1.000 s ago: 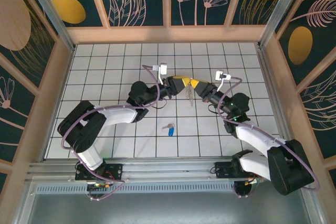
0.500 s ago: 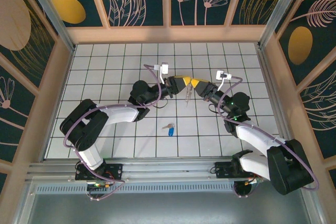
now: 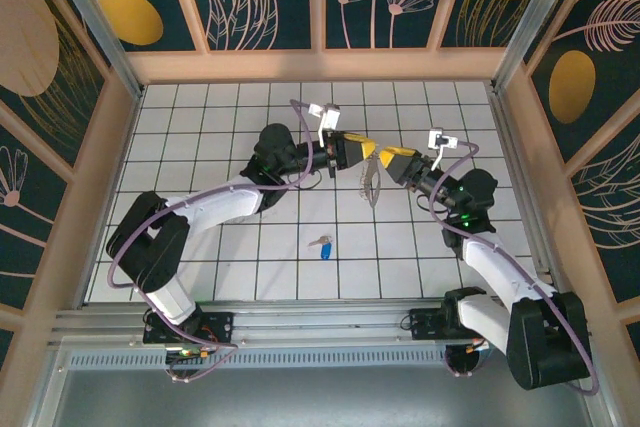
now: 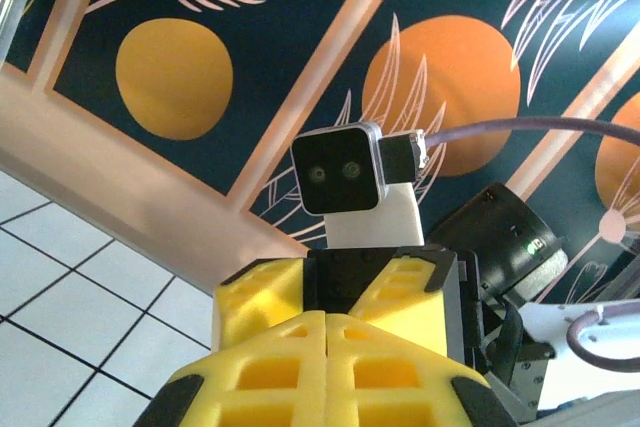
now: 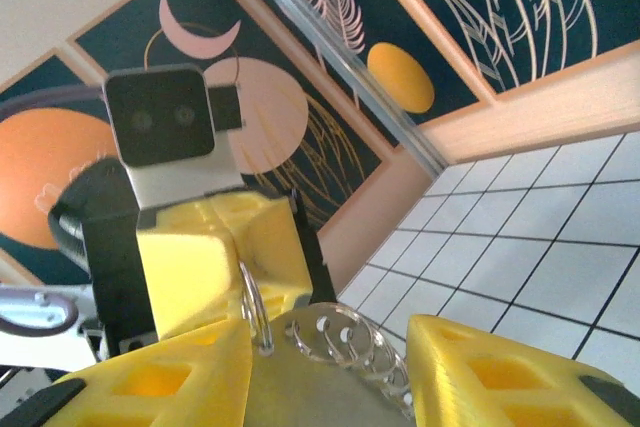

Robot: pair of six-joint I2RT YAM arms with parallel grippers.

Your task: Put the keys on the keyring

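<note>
The left pincer (image 3: 355, 151) is closed together and clamped on the upper edge of the keyring (image 3: 369, 181), which hangs clear above the surface (image 3: 200, 147). The right pincer (image 3: 388, 159) stands with its jaws apart, one on each side of the keyring, and grips nothing. The blue-headed key (image 3: 322, 245) lies flat on the surface, well apart from the keyring, below and to the left of it in the top view. The main hazard is loss of the keyring. The grip covers only a thin wire edge, so the loop can pivot, swing or slip out under a sudden arm motion. The second hazard is snagging: the small loops strung along the keyring lie just beside the right fingers (image 5: 500, 372), and a careless retreat can hook them and pull the keyring free. The third hazard is the key itself. It is thin and flat, so the fingertips can skid over it or push it away instead of lifting it.
</note>
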